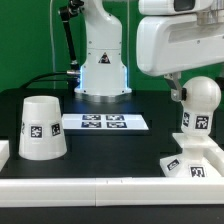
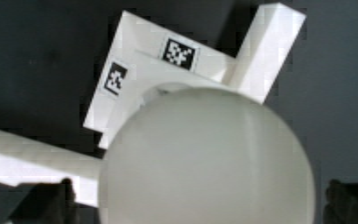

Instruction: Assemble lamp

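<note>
1. White matte pieces on a black table fill the exterior view, with the arm's pedestal at the back.
2. In that view the shade, a truncated cone with square tags on its side, stands on its wide end toward the exterior view's left, well apart from the other lamp pieces.
3. The marker board lies flat on the table between the shade and the other pieces, just beside the shade.
4. The bulb stands upright at the exterior view's right, its round head on top and a tag on its neck; it sits on the low base, which also carries a tag.
5. The white arm body hangs directly above the bulb; the gripper's fingers are hard to make out here.
6. A white rail runs along the near edge of the table.
7. In the wrist view the bulb is a large rounded shape close under the camera.
8. The base shows beyond it with two tags on its face, next to a white rail corner.
9. The gripper is spread wide: dark fingertips stand on either side of the bulb and do not look pressed against it.
</note>
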Robot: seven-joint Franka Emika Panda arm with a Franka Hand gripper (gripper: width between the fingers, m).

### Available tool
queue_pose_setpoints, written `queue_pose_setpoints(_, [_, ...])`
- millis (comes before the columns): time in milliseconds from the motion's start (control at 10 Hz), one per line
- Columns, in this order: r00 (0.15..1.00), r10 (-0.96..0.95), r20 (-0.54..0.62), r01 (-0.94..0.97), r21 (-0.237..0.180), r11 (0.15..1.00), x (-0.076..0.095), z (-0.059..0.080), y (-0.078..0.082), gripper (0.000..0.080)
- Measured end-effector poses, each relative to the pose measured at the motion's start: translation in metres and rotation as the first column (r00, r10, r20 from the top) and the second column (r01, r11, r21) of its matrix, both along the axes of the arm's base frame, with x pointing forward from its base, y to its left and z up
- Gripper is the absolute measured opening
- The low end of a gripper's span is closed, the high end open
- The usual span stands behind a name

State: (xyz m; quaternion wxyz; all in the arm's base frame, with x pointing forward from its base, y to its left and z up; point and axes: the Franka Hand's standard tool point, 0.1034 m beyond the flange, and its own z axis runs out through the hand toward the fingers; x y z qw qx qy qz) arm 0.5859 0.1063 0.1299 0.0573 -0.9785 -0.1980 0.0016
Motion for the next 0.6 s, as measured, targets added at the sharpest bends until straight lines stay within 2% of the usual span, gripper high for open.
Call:
queue_pose_setpoints(500, [0.999,0.035,0.041,-0.035,-0.001,0.999,0.0,-0.0068,-0.0013,0.0699])
queue_pose_setpoints(600, [0.999,0.034,0.041,-0.034,0.0,0.999,0.0001,-0.0067,-0.0012,0.0597])
